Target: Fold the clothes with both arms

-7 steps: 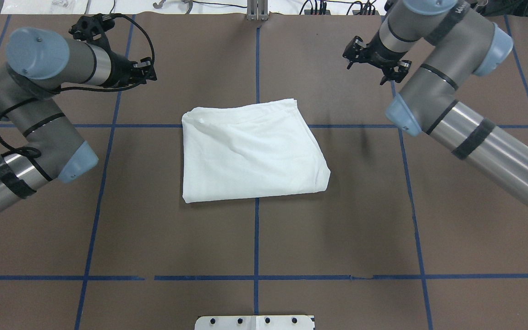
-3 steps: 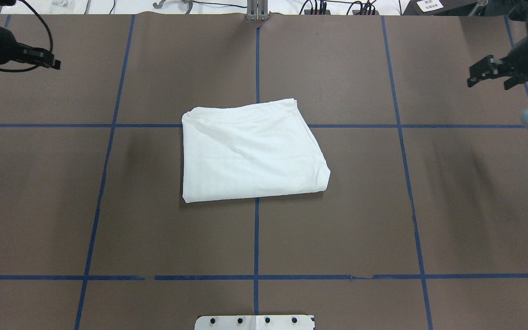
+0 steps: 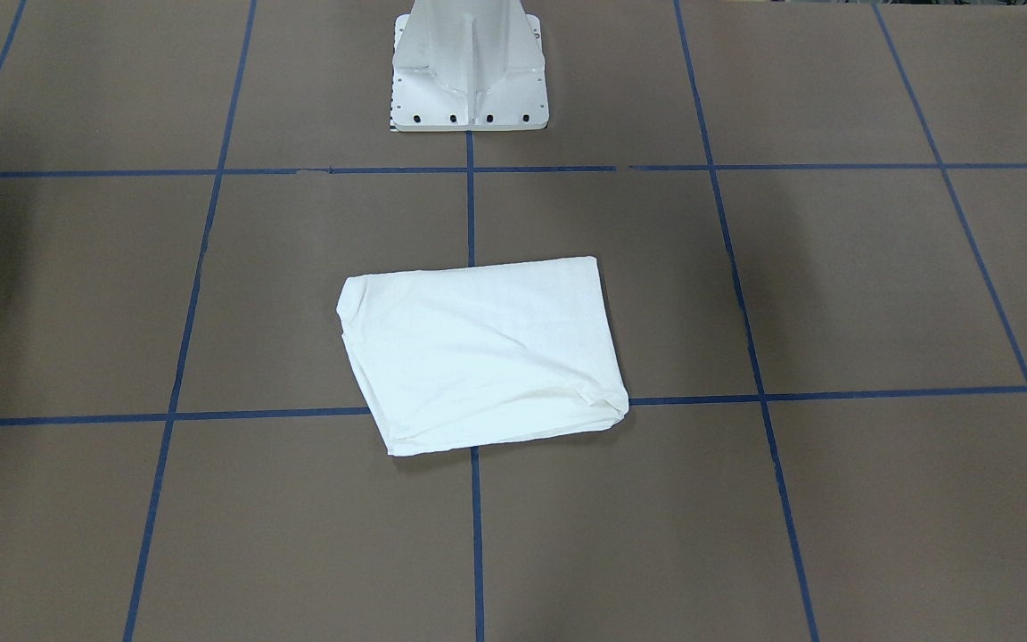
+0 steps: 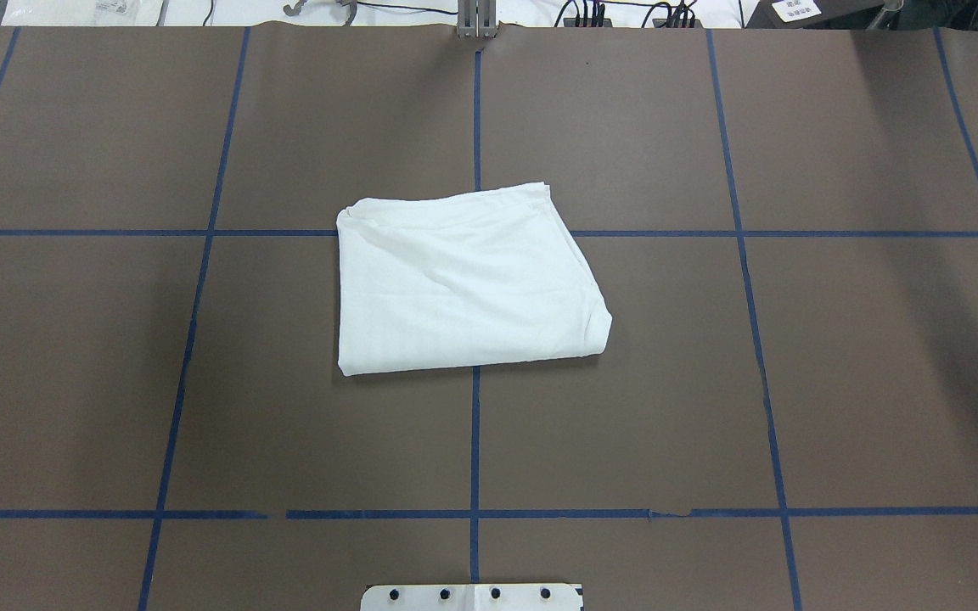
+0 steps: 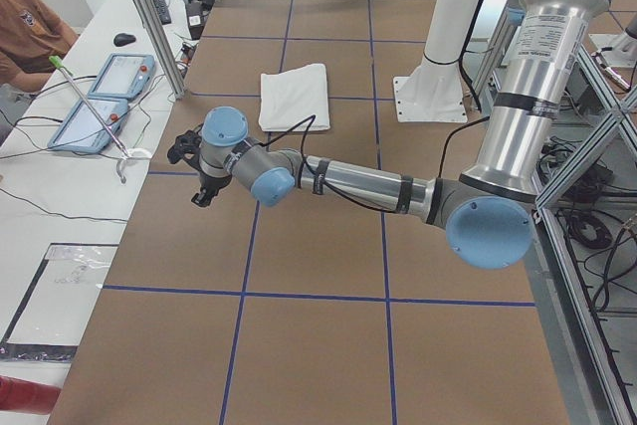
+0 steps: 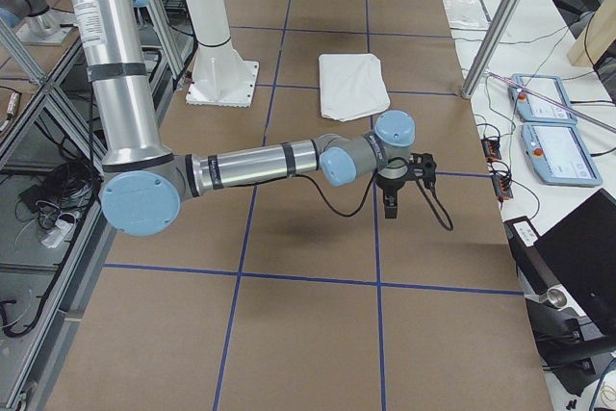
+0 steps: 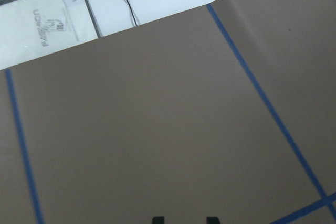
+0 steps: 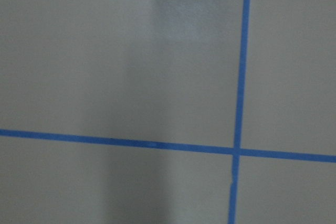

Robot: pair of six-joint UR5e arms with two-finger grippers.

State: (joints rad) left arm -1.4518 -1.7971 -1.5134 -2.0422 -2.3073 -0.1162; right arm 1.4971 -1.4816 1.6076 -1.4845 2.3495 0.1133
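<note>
The clothes (image 4: 463, 280) are one white shirt lying folded into a rough rectangle at the table's middle, also seen in the front view (image 3: 478, 352) and both side views (image 5: 294, 95) (image 6: 353, 84). Nothing touches it. The left arm (image 5: 358, 183) reaches out high over the table's left end, its gripper (image 5: 202, 191) pointing down far from the shirt. In the left wrist view the left gripper (image 7: 184, 219) shows two fingertips apart with bare table between them, so it is open. The right arm (image 6: 250, 166) stretches over the right end; its gripper (image 6: 390, 207) is open.
The brown table carries a blue tape grid (image 4: 474, 424). The white pedestal base (image 3: 469, 62) stands at the robot's side. Beyond the far edge a bench holds tablets (image 5: 100, 97), with a seated person (image 5: 25, 27) beside it. Aluminium posts (image 6: 496, 21) rise along that edge.
Both arms have swung outward and left the overhead view. The folded shirt has not moved.
</note>
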